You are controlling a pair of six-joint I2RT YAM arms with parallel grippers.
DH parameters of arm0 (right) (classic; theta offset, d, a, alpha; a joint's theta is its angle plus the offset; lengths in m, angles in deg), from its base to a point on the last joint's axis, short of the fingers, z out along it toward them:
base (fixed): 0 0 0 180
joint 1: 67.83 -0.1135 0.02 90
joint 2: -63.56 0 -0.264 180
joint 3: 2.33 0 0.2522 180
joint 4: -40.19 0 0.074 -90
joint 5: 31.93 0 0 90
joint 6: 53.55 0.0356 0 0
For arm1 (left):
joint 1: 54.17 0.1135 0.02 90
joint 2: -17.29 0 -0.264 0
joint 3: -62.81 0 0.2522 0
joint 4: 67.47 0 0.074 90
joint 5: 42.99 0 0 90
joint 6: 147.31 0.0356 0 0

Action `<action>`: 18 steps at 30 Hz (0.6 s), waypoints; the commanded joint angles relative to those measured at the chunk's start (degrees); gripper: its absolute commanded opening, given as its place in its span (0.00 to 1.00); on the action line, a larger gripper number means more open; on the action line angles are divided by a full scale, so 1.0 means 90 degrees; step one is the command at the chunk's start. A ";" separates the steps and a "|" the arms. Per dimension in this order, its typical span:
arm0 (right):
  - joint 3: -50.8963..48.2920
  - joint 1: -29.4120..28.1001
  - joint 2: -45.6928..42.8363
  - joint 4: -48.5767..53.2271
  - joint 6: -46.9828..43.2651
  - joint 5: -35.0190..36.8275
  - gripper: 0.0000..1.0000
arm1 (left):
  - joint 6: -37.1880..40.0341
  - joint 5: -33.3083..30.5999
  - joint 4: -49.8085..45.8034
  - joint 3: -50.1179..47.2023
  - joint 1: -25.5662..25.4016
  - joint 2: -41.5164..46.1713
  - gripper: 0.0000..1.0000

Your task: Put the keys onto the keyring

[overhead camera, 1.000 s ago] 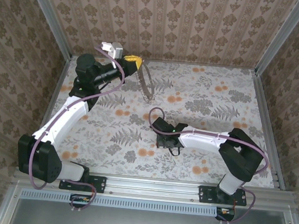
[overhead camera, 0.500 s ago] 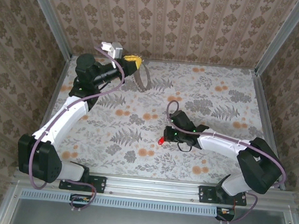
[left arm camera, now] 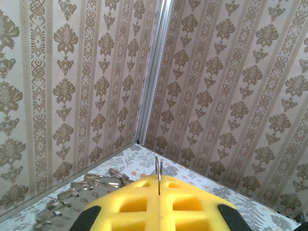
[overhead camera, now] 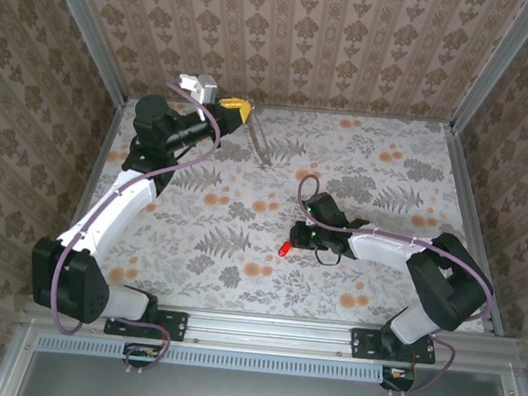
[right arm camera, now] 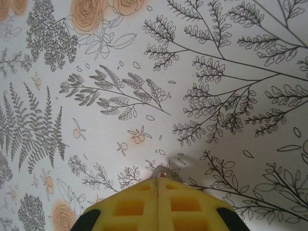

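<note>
The left arm [overhead camera: 119, 198] reaches to the far side of the table [overhead camera: 184, 247], to the left of the keyring. Its gripper, the left gripper [overhead camera: 240, 110], sits just left of the keyring's top end. In the left wrist view the yellow pads [left arm camera: 130, 204] of the left gripper [left arm camera: 159, 187] are pressed together with no gap, and a thin metal edge of the keyring [left arm camera: 158, 169] stands upright in the seam between them, so it is clamped on the ring. A loose run of chain links [left arm camera: 79, 195] lies bunched just left of that pinched edge.

From above, the keyring [overhead camera: 261, 143] hangs as a thin dark loop from the left gripper, slanting down and to the right over the flowered table, with the patterned back wall [overhead camera: 353, 47] just behind its top.

The red key [overhead camera: 283, 249] is lower and a little to the right of the keyring's bottom end, well apart from it. It pokes out of the tip of the right gripper [overhead camera: 290, 245], above the table. In the right wrist view the right gripper [right arm camera: 158, 185] has its yellow pads [right arm camera: 190, 207] closed flat against each other, and a small pale bit [right arm camera: 163, 169] peeks out at the tip; it is too small to tell more.

The right arm [overhead camera: 399, 253] stretches away to the right of the keyring, its elbow near the table's right edge.
</note>
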State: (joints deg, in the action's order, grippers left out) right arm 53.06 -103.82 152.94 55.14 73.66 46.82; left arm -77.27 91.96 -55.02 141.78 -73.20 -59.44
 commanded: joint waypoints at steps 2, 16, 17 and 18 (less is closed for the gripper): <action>0.0061 0.0014 0.0164 -0.0132 -0.0111 -0.0084 0.00 | -0.0090 0.0028 0.0292 0.0049 0.0009 0.0132 0.00; 0.0048 0.0014 0.0005 -0.0012 -0.0016 0.0080 0.31 | -0.0096 0.0018 0.0321 0.0051 -0.0015 0.0077 0.00; 0.0064 0.0014 -0.0042 0.0057 0.0005 0.0107 0.32 | -0.0095 0.0013 0.0322 0.0051 -0.0015 0.0060 0.00; 0.0090 0.0014 -0.0073 0.0148 0.0042 0.0120 0.34 | -0.0091 0.0007 0.0329 0.0057 -0.0015 0.0064 0.00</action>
State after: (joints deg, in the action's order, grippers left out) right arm 53.06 -103.82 154.21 54.34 73.81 46.95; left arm -77.27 91.96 -55.02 141.78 -73.27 -59.46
